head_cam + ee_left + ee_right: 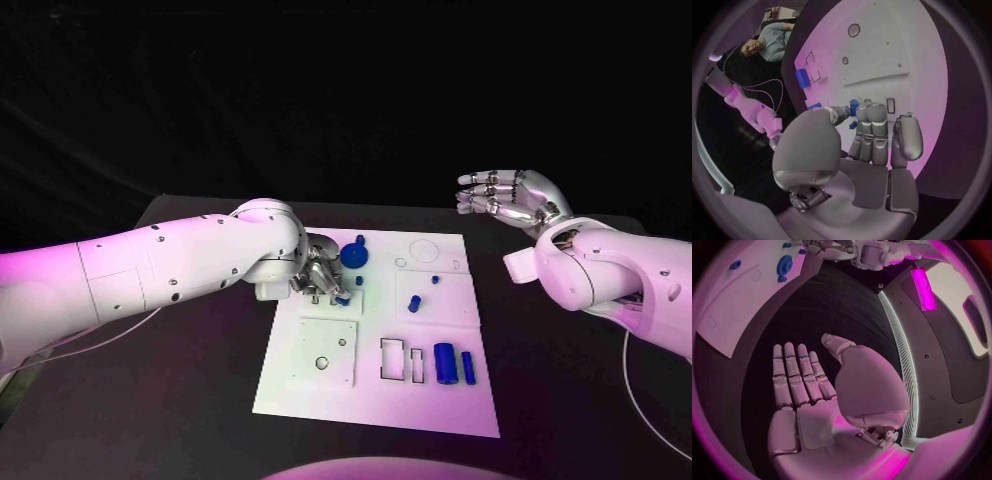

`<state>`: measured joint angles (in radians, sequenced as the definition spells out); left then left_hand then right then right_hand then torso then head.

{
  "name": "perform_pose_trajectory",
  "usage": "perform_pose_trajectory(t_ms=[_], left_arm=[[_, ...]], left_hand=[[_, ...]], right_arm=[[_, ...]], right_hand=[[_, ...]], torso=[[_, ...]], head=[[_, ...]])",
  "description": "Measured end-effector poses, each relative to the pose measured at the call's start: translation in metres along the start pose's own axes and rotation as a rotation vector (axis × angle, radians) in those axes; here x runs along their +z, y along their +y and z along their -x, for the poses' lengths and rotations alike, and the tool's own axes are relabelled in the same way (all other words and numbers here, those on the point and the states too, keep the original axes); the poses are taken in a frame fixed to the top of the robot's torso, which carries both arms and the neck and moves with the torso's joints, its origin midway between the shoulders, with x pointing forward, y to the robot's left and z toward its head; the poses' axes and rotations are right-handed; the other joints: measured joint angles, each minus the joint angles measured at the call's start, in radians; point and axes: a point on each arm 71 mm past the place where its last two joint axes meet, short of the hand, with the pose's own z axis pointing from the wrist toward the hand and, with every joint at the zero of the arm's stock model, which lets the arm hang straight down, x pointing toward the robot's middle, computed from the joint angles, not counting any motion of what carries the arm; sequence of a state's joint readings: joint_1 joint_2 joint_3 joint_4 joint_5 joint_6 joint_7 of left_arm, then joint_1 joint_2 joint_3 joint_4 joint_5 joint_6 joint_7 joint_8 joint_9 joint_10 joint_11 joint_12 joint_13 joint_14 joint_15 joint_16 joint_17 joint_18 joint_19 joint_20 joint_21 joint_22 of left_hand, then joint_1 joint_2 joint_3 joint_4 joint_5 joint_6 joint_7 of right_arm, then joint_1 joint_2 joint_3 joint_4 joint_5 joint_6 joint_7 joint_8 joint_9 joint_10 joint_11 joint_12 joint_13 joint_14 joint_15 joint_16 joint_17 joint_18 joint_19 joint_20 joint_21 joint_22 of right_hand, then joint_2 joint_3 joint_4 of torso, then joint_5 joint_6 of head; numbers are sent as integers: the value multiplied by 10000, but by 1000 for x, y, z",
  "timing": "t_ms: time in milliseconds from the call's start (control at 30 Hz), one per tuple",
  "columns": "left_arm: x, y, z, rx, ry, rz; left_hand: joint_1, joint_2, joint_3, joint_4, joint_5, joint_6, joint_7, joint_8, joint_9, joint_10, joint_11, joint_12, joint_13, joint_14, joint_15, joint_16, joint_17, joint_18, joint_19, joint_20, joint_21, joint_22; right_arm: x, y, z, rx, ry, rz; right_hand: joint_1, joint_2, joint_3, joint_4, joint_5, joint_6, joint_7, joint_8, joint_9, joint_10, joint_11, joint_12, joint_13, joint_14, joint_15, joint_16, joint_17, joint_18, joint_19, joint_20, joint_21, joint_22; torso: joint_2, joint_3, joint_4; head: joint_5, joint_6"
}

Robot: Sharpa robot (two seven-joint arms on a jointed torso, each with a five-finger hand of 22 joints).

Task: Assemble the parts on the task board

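Writing was nowhere legible on the task board (378,405) or its parts. The left hand (315,275) hovered low over the board's upper left, fingers (873,131) curled down together around a small blue part (854,107); whether they actually pinched it could not be told. A blue disc (353,257) sat just beside that hand. The right hand (508,198) was raised beyond the board's far right corner, palm turned in toward the board, fingers loosely curled and holding nothing.
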<state>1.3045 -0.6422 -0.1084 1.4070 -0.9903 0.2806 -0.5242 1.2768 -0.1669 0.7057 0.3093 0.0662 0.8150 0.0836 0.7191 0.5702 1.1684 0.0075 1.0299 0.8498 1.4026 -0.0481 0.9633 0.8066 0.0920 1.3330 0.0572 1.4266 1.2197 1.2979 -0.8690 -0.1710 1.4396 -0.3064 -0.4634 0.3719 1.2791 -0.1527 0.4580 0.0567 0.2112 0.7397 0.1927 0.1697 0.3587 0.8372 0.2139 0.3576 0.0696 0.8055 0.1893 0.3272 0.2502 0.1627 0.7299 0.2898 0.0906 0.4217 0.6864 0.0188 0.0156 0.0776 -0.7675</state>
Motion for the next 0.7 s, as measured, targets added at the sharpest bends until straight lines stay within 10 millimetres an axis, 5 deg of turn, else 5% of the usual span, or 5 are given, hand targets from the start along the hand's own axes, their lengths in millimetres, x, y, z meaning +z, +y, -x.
perform_pose_trajectory(t_ms=[200, 233, 433, 467, 700], left_arm=[[-3, 6, 0, -395, 26, -19], [-4, 7, 0, -473, 17, -37], [-12, 12, -2, -914, -198, -176], [-14, 12, -3, -963, -257, -207], [-21, 17, -9, -1338, -788, -331]], left_hand=[[-133, -146, 138, 130, 132, -20, 21, 194, 532, 128, 2, 15, 102, 0, 0, 0, 0, 0, 0, 0, 42, 104], [-204, -217, 410, -113, 194, -23, 24, 220, 589, 188, -5, 77, 155, 1, 0, 0, 0, -1, 6, -6, 83, 134], [-538, -551, 409, -115, 1255, 133, -54, 399, 859, 513, -75, 356, 444, 0, -75, 33, 3, -11, 91, -91, 150, 244], [-558, -571, 392, -132, 1399, 181, -102, 402, 864, 547, -109, 382, 494, 0, -75, 33, 3, -132, 95, -95, 150, 271], [-826, -733, 375, -150, 1946, 367, -153, 452, 940, 839, -179, 582, 724, -1, -146, 32, 4, -159, 266, -146, 277, 518]], right_arm=[[0, -1, 0, 1, 6, -22], [-1, -1, 1, 1, 5, -24], [-1, -2, 1, -1, -4, -43], [-1, -2, 1, -1, -5, -46], [-2, -3, 2, -1, -26, -88]], right_hand=[[-41, 41, 0, 0, 0, 0, 0, 0, -1, 0, 0, 0, 0, 0, 0, 0, -1, 0, 0, 0, 0, -9], [-41, 41, 0, 0, 0, 0, 0, 0, -9, 0, 0, 0, 1, 0, 0, 0, -9, 1, 0, 0, 0, -16], [-41, 41, -42, 42, 39, 0, 0, 0, -8, -36, 36, 0, -12, 0, 0, 0, -10, 0, 0, 0, -42, -26], [-41, 41, -42, 42, 39, 0, 0, 0, -18, -36, 36, 0, -12, 0, 0, 0, -19, 0, 0, 0, -42, -26], [-40, 40, -42, 42, 39, 0, 0, 0, -18, -36, 36, 0, -11, 0, 0, 0, -19, 1, 0, 0, -42, -38]], torso=[[1, 1, 2], [2, 1, 8], [2, 2, 17], [2, 5, 19], [3, 9, 35]], head=[[-5, 21], [-7, 22], [0, 27], [8, 27], [35, 1]])
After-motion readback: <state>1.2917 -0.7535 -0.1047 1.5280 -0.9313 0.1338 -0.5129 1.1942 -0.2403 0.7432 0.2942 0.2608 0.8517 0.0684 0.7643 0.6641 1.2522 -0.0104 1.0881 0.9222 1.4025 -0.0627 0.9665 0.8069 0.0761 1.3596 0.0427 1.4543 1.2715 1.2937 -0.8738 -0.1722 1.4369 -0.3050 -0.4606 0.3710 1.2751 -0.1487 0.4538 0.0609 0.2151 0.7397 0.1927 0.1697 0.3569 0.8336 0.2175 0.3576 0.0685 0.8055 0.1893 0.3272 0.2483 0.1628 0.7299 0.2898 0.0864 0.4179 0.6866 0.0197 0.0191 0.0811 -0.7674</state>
